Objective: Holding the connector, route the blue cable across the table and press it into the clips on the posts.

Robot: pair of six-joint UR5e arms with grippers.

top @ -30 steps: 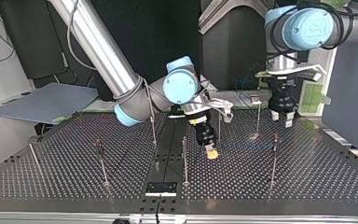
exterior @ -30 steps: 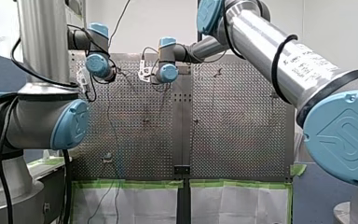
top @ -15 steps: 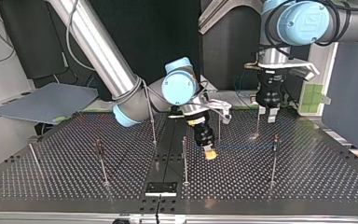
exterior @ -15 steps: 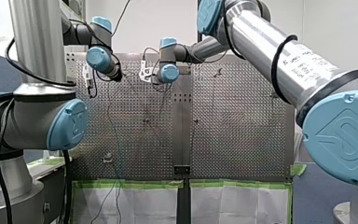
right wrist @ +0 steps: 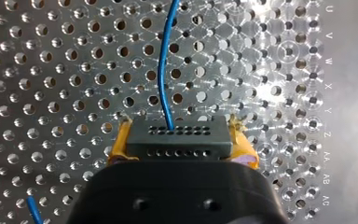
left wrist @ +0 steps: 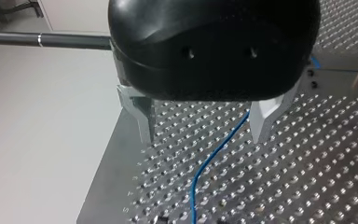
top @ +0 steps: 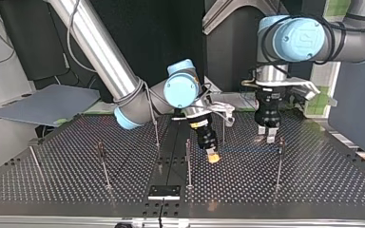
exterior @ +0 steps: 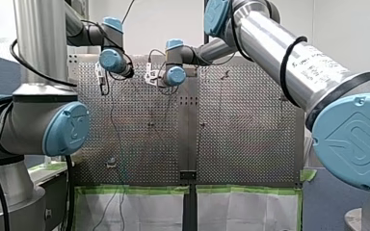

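Note:
My right gripper (right wrist: pixel 178 128) has its yellow pads (right wrist: pixel 118 144) shut on a dark grey connector (right wrist: pixel 177 140). The blue cable (right wrist: pixel 164 60) leaves the connector and runs ahead over the perforated table. In the top view this gripper (top: pixel 212 155) hangs low near the table's middle, beside a post (top: pixel 188 164). The cable (top: pixel 247 149) stretches from it toward a post with a clip (top: pixel 279 159) at the view's right. My left gripper (top: pixel 269 136) hovers just behind that post. Its metal fingers (left wrist: pixel 145 122) stand open just above the table, and the cable (left wrist: pixel 214 156) lies below the gap between them.
Several thin posts stand on the table (top: pixel 323 180), among them one (top: pixel 103 164) at the top view's left and another (top: pixel 156 128) further back. A black plate (top: pixel 164 192) sits at the near edge. Under my left gripper the table's edge (left wrist: pixel 105 172) is close.
My left arm has swung toward the top view's left and risen a little, closer to the cable and the right-hand post. My right gripper has barely moved and keeps the connector.

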